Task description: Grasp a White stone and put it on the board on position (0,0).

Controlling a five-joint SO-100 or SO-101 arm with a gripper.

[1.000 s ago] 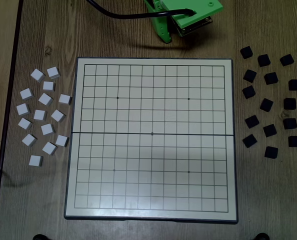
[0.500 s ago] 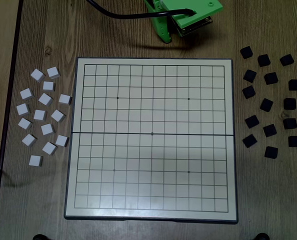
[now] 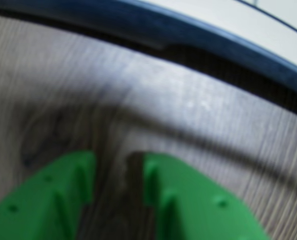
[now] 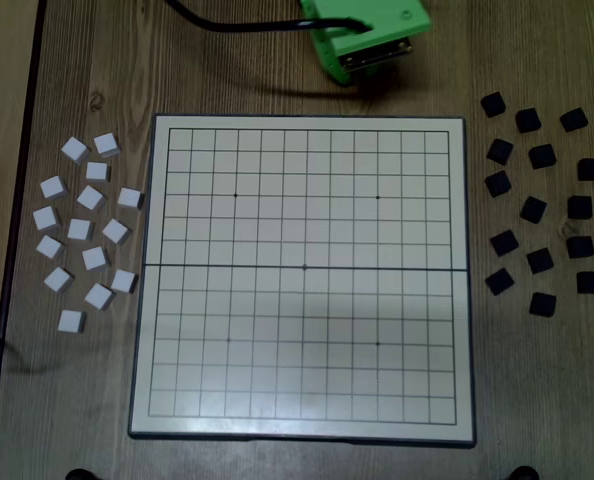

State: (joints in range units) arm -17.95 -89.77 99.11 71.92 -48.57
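Note:
The board [image 4: 153, 280] lies in the middle of the wooden table in the fixed view, with no stone on its grid. Several White stones [image 4: 80, 230] are scattered left of it. The green arm head [image 4: 365, 28] hangs over the table beyond the board's far edge and hides the fingers from above. In the wrist view, my gripper [image 3: 113, 157] hovers over bare wood with a narrow gap between its green fingers [image 3: 178, 195] and nothing in it. The board's dark rim [image 3: 198, 37] curves across the top of that view. No White stone shows there.
Several black square blocks [image 4: 540, 260] lie scattered right of the board. A black cable [image 4: 237, 27] runs from the arm head toward the upper left. The table's dark left edge [image 4: 17, 200] runs close to the white stones.
In the fixed view the green arm head has turned slightly. The stones, the blocks and the board have not moved.

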